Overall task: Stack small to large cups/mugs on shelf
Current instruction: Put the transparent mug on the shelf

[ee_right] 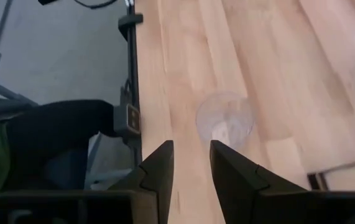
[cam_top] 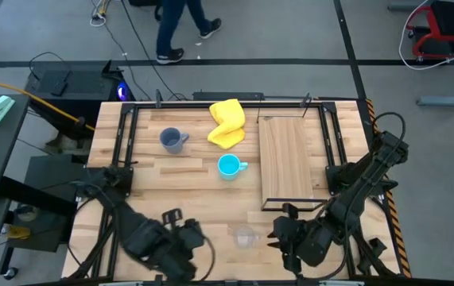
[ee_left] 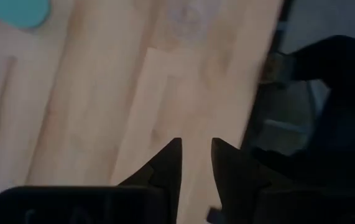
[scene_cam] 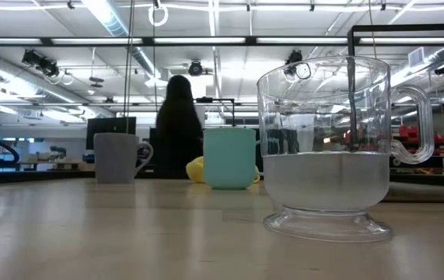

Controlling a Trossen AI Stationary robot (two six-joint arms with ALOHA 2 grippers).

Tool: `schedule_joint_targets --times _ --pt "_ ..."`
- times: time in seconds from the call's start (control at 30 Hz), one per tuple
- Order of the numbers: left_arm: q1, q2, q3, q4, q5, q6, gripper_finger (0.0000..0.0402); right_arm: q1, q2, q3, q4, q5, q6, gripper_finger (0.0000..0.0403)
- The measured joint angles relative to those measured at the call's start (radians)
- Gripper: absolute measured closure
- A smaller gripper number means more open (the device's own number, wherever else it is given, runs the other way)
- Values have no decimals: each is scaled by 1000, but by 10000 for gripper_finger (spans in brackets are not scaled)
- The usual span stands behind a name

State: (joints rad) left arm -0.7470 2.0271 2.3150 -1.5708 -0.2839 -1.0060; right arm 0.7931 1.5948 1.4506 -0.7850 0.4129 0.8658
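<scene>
One camera hangs overhead, looking straight down on the whole plank table (cam_top: 187, 179). Another sits at tabletop height, very near the small clear glass cup (scene_cam: 326, 148), facing the room behind. Each wrist camera looks down past its own dark fingers at the near table edge; both catch that same glass cup (ee_right: 225, 119).

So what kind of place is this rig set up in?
Probably a robotics lab or workshop, not a home: exposed ceiling light strips, monitors on benches behind the table, a taped grey floor with loose cables, and a person walking past.
</scene>
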Motion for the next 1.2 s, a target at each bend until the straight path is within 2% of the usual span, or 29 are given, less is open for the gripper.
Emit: schedule_joint_targets --times 0.1,0.3,0.43,0.53,0.67,0.87,0.97,1.07,1.2 --pt "-38 -22 0 0 -10 -40 336 -17 -11 0 8 0 -34 291" --pt "-68 -53 1 -1 -149 -5 389 -43 -13 0 10 -3 -82 291" --pt "-32 -83 -59 2 -167 50 392 -62 -13 0 10 -9 -85 291" --pt "15 -154 -223 2 -167 79 370 -67 -13 0 10 -25 -100 291" --pt "102 -307 -501 0 -98 66 343 -67 -13 0 10 -27 -110 291" --pt "186 -565 -843 3 -124 -96 325 -73 -13 0 24 -65 -151 291" --pt "194 -681 -992 78 -123 -160 327 -78 -13 0 79 -95 -192 291" --pt "194 -772 -1129 222 -123 -187 333 -82 -10 0 144 -125 -260 291" --pt "194 -830 -1272 374 -121 -188 339 -106 10 0 166 -171 -308 291"
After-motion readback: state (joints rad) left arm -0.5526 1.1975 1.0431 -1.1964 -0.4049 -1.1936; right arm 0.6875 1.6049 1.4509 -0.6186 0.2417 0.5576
